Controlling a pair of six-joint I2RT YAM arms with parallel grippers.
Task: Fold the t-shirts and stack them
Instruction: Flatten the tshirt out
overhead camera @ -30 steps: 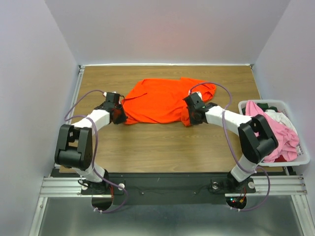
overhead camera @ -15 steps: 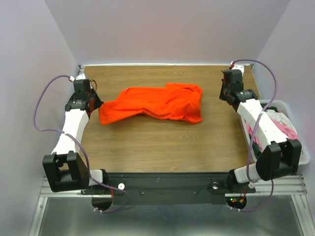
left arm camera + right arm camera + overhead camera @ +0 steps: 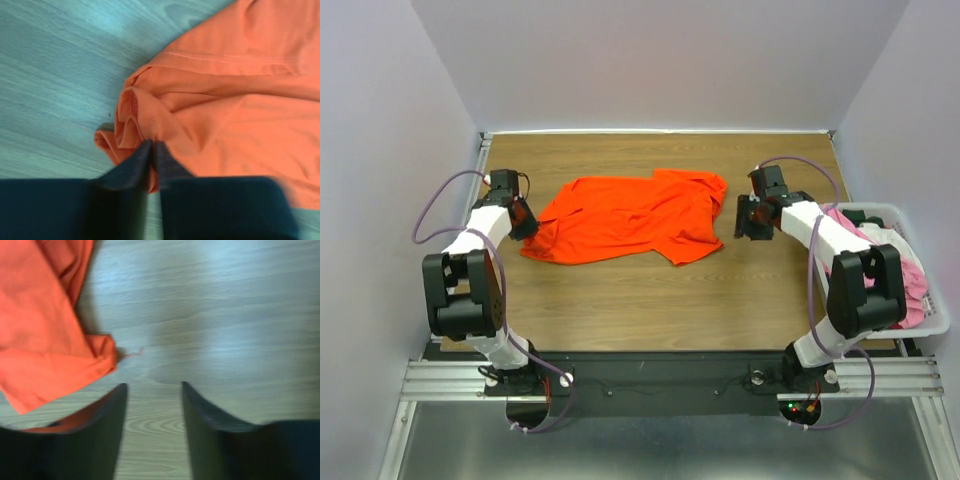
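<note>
An orange t-shirt [image 3: 630, 215] lies spread and rumpled across the middle of the wooden table [image 3: 650, 300]. My left gripper [image 3: 523, 218] is at its left edge. In the left wrist view its fingertips [image 3: 151, 144] are pinched on a bunched fold of the orange cloth [image 3: 225, 100]. My right gripper [image 3: 744, 216] hovers just right of the shirt's right edge, apart from it. In the right wrist view it [image 3: 153, 387] is open over bare wood, with a corner of the shirt [image 3: 45, 340] to its left.
A white plastic bin [image 3: 865, 207] stands at the table's right edge, holding a pink shirt [image 3: 898, 275] and other white and dark clothes. Purple cables loop from both arms. Walls close in the table at the back and both sides.
Both arms swung out wide, then came back in to the shirt's ends. The shirt now lies flatter and wider. The right gripper has opened and let the cloth go.
</note>
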